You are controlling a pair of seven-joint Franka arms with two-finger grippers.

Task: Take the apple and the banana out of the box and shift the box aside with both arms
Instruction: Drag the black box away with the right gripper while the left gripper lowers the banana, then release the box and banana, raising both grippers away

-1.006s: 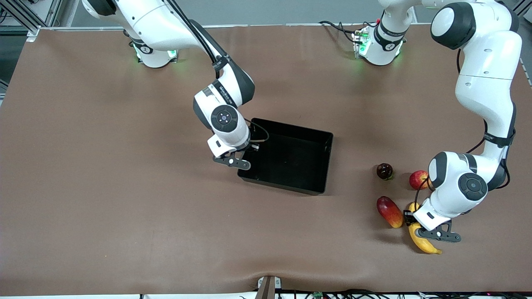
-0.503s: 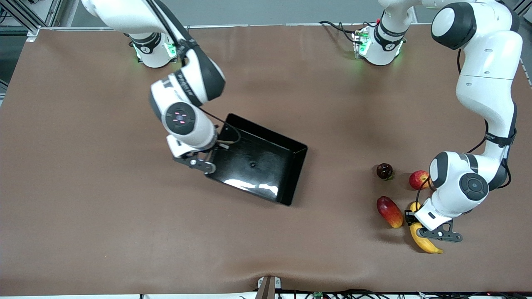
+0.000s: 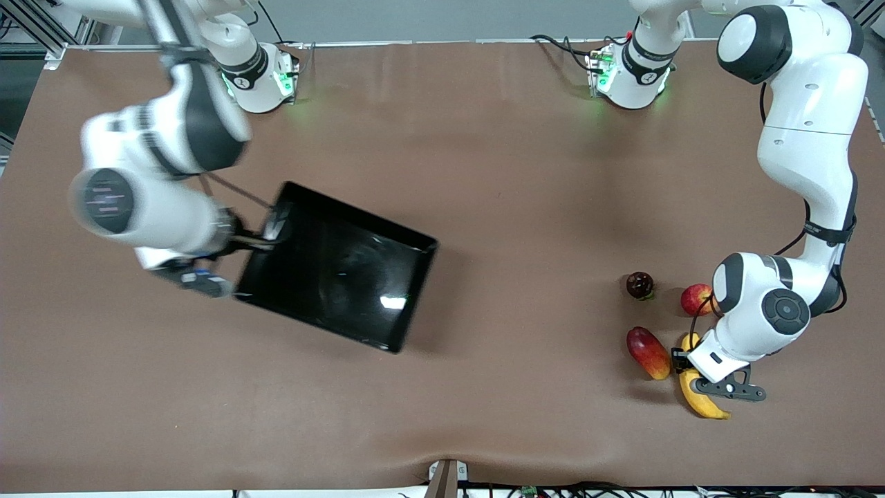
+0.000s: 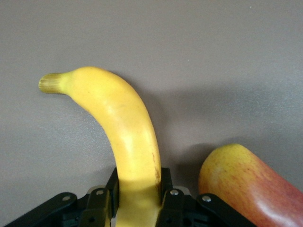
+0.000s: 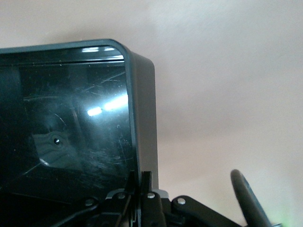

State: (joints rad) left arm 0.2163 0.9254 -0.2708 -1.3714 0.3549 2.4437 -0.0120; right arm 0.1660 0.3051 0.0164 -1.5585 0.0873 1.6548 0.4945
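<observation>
The right gripper point(image 3: 252, 242) is pinched shut on the wall of the tray point(image 3: 339, 266), a shallow glossy black thing with raised walls, scuffed inside, tilted and lifted over the right arm's end of the table. Toward the left arm's end sit the maroon fruit point(image 3: 639, 284) and apple point(image 3: 694, 299), with the red-yellow mango point(image 3: 648, 353) nearer the camera. The left gripper point(image 3: 695, 377) is clamped on the long curved yellow banana point(image 3: 702, 404), just beside the mango
</observation>
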